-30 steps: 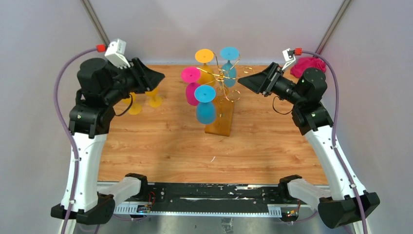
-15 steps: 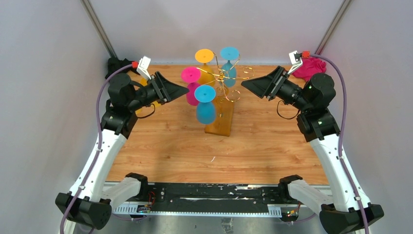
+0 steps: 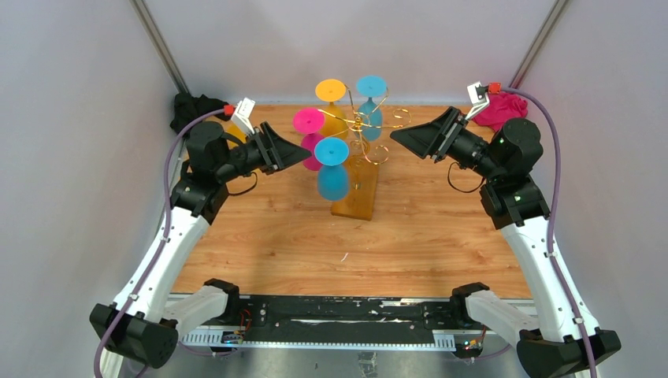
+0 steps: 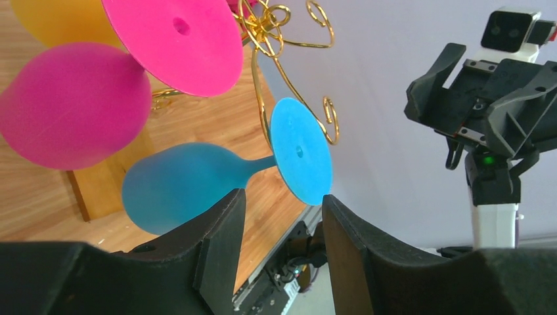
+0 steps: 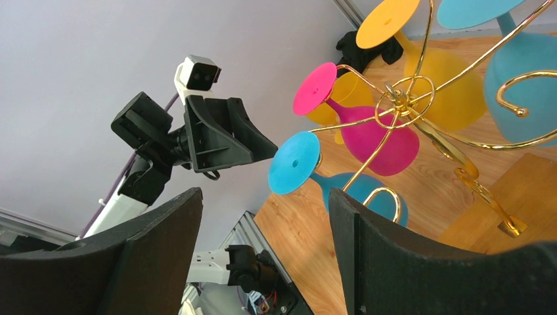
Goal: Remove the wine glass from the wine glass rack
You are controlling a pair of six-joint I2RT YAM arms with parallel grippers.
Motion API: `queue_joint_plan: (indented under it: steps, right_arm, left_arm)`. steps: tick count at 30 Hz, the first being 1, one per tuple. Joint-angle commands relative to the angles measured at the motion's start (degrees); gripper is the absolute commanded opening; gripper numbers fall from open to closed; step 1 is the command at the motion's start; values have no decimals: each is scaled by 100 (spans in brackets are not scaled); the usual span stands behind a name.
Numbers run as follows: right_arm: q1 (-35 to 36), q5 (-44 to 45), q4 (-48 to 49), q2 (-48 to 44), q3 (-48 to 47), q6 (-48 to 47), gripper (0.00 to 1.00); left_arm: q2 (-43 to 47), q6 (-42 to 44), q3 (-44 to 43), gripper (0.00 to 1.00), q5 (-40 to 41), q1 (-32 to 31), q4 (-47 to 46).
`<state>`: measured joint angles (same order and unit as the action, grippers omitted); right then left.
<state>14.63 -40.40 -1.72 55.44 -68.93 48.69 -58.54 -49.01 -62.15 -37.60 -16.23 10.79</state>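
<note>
Now the left hand, jaws wide, hovers just beside the blue wine glass, which hangs on the wine glass rack near the far edge of the surface. It would be best to close around the stem, then slide it outward along the wire. The right hand hangs wide too.

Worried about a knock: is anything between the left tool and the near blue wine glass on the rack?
Nothing visible. The blue wine glass lies with its stem just ahead of the open left tool. The pink glass hangs close beside it, not between them.
</note>
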Motion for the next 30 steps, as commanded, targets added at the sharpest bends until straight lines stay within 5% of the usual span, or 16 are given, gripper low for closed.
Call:
queue_joint_plan:
  steps: [1,30]
  right_arm:
    - [-30,58,38,-21,61,69,75]
    - [-31,-172,104,254,-36,31,70]
  left_arm:
    - [-54,132,97,52,97,-163,73]
    - [-591,-319,-41,49,154,-548,-806]
